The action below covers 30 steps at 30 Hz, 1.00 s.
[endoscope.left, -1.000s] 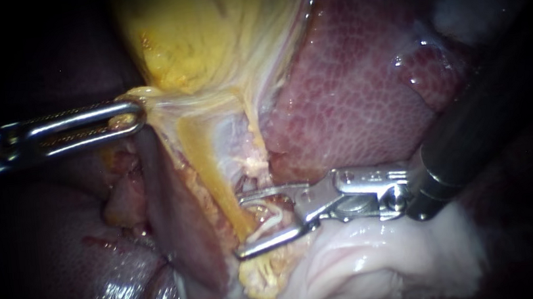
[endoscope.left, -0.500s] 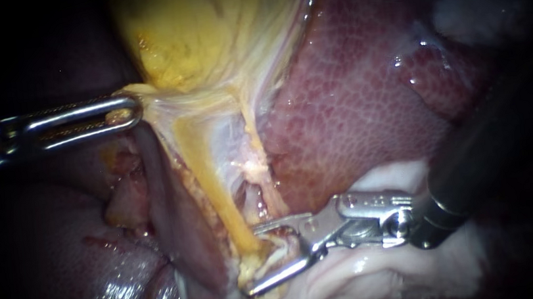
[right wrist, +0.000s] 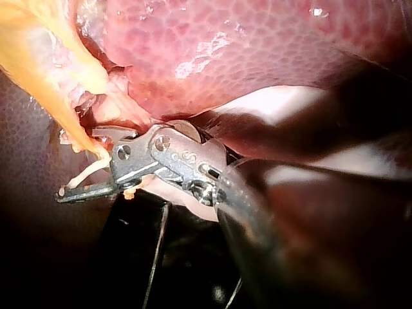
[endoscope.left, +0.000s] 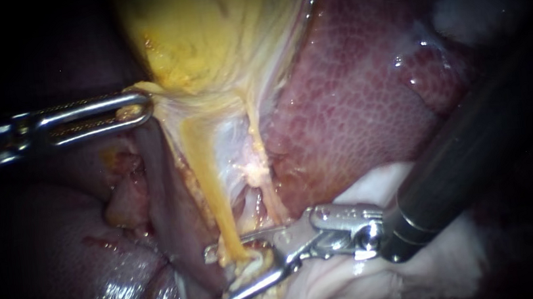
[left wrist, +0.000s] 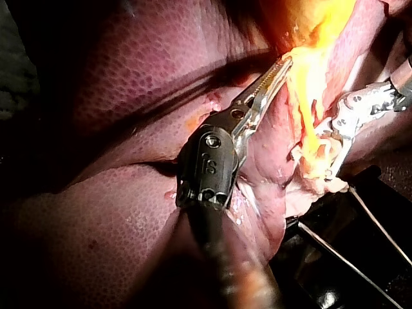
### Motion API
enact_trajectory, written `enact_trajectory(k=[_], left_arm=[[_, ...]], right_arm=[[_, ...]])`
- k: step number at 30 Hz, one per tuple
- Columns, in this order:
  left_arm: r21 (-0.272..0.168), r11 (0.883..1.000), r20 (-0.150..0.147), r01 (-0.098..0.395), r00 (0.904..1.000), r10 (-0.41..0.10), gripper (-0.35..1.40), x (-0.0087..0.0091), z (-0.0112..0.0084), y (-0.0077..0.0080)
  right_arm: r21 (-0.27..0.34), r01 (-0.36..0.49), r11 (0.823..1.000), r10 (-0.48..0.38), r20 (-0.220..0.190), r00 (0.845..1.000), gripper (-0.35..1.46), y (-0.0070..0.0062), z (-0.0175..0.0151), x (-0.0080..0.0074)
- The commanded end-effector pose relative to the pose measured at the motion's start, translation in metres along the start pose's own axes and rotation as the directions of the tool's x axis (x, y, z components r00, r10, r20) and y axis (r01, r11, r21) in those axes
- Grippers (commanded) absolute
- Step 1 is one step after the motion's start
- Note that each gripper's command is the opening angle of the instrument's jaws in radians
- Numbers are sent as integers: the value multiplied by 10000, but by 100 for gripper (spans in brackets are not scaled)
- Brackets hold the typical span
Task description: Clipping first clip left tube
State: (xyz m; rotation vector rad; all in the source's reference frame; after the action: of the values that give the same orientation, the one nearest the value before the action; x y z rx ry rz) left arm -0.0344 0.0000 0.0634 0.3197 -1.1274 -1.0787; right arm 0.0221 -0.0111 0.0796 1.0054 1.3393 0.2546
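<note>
The right pincer (endoscope.left: 217,278) has slid across to the left tube (endoscope.left: 206,175) and now gapes wide astride its lower end, likely ready to clip, while the left pincer (endoscope.left: 143,109) clamps gallbladder (endoscope.left: 214,29) above that tube.

Left instrument (endoscope.left: 140,108) — slim slotted silver steel, right instrument (endoscope.left: 217,277) — glossy black shaft, riveted silver hinge

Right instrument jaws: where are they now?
Endoscope view, lower centre: the right instrument enters from the right, its open jaws straddling the bottom end of the left tube, well below the gallbladder.
</note>
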Motion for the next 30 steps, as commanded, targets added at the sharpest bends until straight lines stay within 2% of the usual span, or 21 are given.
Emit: enact_trajectory(k=[1, 8, 9, 10, 12, 18, 30], left_arm=[[-6, 10000, 2, -5, 10000, 5, -35, 0, 0, 0], [-10, 10000, 2, -4, 10000, 4, -35, 0, -1, -1], [-10, 10000, 2, -4, 10000, 4, -35, 0, -1, -1], [-10, 10000, 2, -4, 10000, 4, -35, 0, -1, -1], [-7, 10000, 1, -5, 10000, 5, -35, 0, -1, -1], [0, 10000, -3, -4, 10000, 4, -35, 0, -3, 0], [3, 10000, -4, -3, 10000, 3, -35, 0, -4, 0]], right_arm=[[-15, 2, 10000, -2, -1, 10000, 56, 1, -2, 0], [-132, 2, 9999, -2, -33, 10000, 48, 9, -5, -2], [-94, -286, 9995, 285, -80, 9996, 35, 10, -7, -2], [152, -519, 9985, 519, 5, 9987, 7, 9, -11, -3], [-52, -513, 9987, 513, -29, 9987, -35, 9, -16, -3], [-87, -635, 9979, 635, -53, 9980, -35, 16, -20, -5], [-91, -637, 9979, 637, -23, 9980, -35, 17, -22, -6]])
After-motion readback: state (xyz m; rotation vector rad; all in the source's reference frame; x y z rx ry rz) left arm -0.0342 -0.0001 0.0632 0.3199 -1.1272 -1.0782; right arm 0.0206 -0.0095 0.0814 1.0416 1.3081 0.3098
